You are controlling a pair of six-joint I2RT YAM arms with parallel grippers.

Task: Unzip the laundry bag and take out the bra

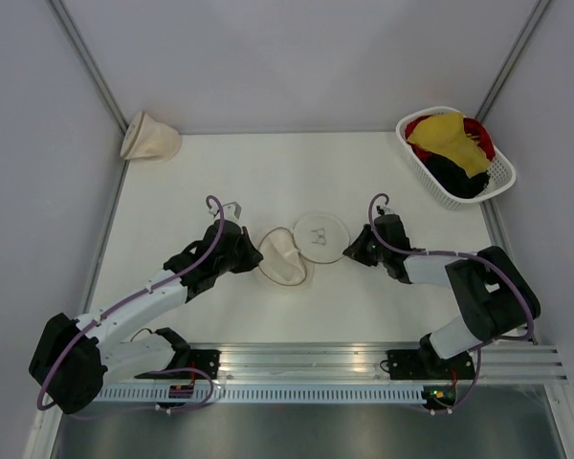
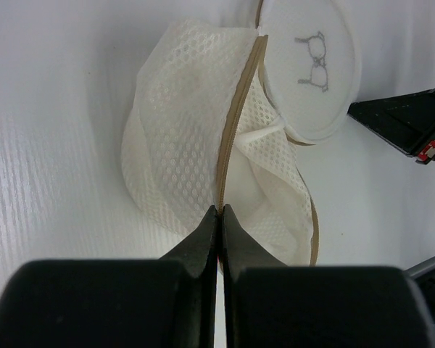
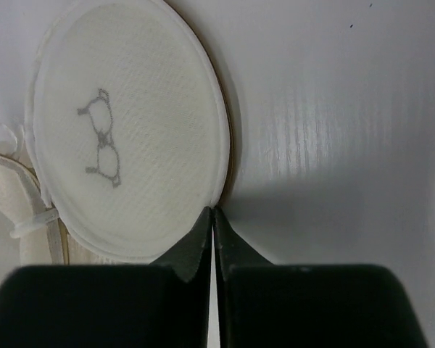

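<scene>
Cream-white and round, the laundry bag [image 1: 306, 244] lies open in the middle of the worktop [image 1: 268, 172], its mesh half [image 2: 181, 109] folded out to the left. The left hand [image 2: 219, 210] pinches the tan zip edge [image 2: 235, 123] of that half. The right hand [image 3: 212, 212] is clenched on the rim of the round face [image 3: 123, 130]. Far off at the right, the yellow bra [image 1: 452, 142] lies in the white basket [image 1: 502, 177].

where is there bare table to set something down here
Far middle, between cone-shaped bag and basket; near strip between laundry bag and mounting rail. Crowded at centre, where left pincer and right pincer pinch that bag.
</scene>
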